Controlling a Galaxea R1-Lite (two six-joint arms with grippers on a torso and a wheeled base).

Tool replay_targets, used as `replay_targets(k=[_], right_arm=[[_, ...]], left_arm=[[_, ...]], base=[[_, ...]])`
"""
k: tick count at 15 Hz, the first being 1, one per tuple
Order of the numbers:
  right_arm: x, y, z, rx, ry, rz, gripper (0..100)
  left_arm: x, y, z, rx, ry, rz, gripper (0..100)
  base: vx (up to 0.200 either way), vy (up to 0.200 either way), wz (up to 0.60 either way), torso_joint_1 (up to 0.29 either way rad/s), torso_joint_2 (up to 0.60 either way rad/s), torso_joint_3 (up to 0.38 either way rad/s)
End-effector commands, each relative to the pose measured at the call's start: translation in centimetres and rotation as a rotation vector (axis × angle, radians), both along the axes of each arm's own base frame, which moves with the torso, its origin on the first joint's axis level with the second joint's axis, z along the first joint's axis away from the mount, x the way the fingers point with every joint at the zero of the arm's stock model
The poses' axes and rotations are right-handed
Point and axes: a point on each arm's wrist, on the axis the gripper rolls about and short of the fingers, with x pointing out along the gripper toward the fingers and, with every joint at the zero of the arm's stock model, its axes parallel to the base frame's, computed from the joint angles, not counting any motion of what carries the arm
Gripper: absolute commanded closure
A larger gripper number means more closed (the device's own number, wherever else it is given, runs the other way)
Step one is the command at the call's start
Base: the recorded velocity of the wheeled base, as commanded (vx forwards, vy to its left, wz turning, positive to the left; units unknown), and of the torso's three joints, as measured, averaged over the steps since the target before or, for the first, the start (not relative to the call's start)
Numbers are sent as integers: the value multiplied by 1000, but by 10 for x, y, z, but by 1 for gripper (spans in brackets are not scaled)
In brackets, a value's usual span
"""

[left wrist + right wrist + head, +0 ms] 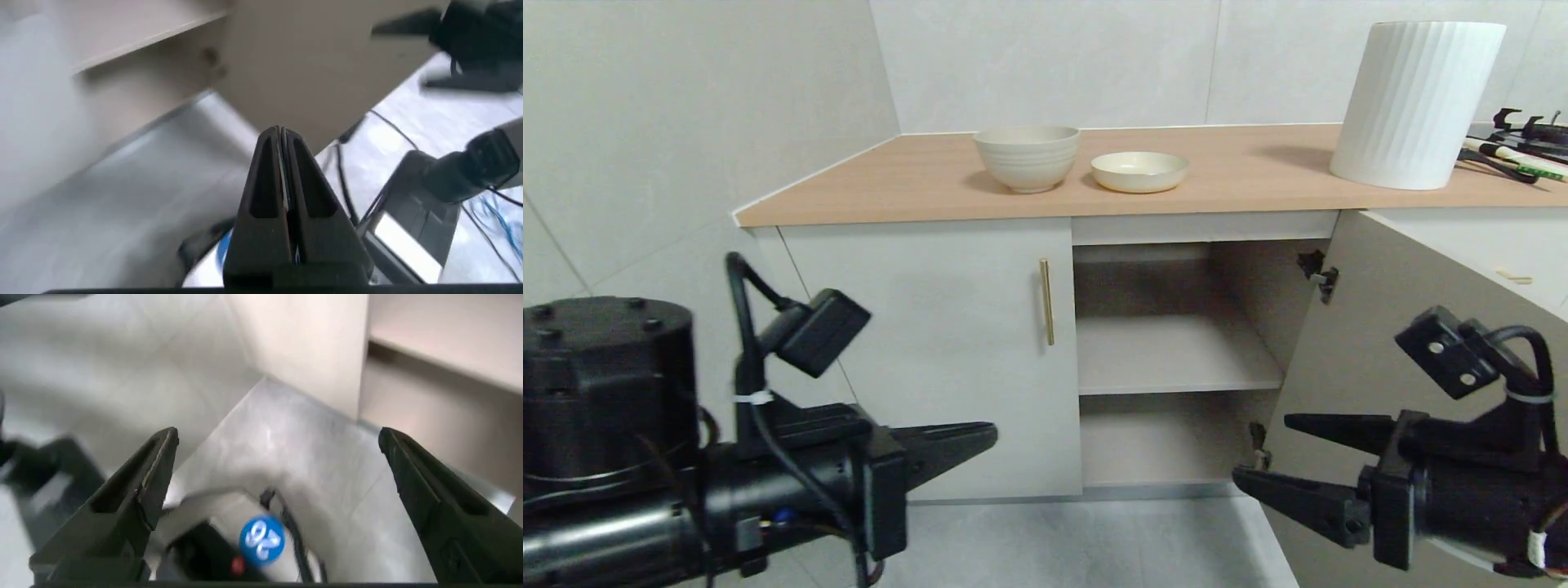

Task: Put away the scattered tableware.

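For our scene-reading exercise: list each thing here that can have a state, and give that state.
Left cabinet door: closed.
Right cabinet door: swung open.
Deep bowl: upright on the countertop.
Shallow dish: upright, empty.
White ribbed cylinder: upright.
Left gripper: shut, holding nothing.
Right gripper: open.

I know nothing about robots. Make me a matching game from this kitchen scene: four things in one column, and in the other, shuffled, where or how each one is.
Things:
1. deep bowl
2. shallow dish
3. left end effector
4. right end effector

Places or states:
A. open, empty
B. on the countertop, between another dish and the tall ribbed container
C. shut, empty
D. on the countertop, nearest the wall corner

Pairs: 1-D, 2-B, 3-C, 4-A
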Motion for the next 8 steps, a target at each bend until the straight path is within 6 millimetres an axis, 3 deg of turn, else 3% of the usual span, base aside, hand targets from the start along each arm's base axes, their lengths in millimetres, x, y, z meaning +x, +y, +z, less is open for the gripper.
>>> replay_targets(k=[1,2,5,8], right_arm=[[39,22,-7,-32,43,-28,0],[47,26,-5,-28,38,-36,0],[67,30,8,24,28,-84,0],[66,26,19,114,76,-145,0]], left_arm=[[-27,40,23,-41,-67,112,100],[-25,46,21,-34,-58,152,0],[-16,57,20,-35,-49,232,0],[5,59,24,-25,-44,273,0]], base=[[0,0,0,0,0,0],[0,0,0,0,0,0],[0,0,0,0,0,0],[0,0,0,0,0,0]])
